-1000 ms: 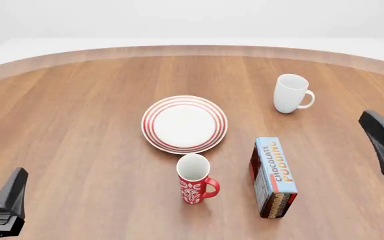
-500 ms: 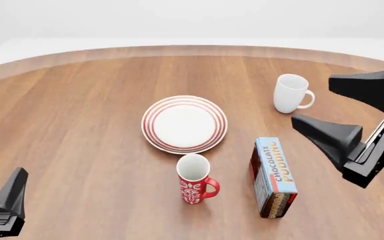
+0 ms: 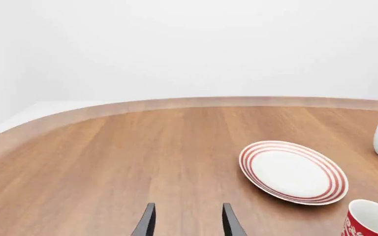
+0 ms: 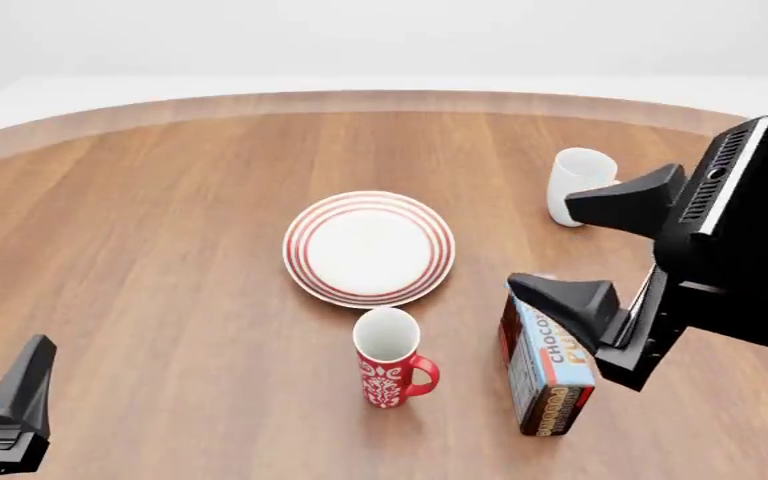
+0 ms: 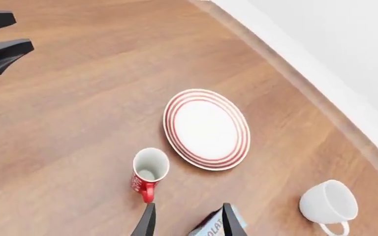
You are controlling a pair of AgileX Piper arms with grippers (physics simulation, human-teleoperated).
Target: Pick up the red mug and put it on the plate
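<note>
Right gripper has swung in from 3 o'clock and now hovers over the chocolate pudding box, fingers spread wide, holding nothing. Left gripper sits low at 7 o'clock, fingers parted, empty. Red mug stands upright just short of the plate; white mug sits out at 1 o'clock.

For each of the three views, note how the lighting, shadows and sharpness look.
Front view: even, diffuse light; the red mug casts only a faint soft shadow on the table; everything is sharp. Left wrist view: equally flat light, no glare on the plate, background plain white. Right wrist view: sharp throughout, horizon tilted, the white mug barely shadowed.
</note>
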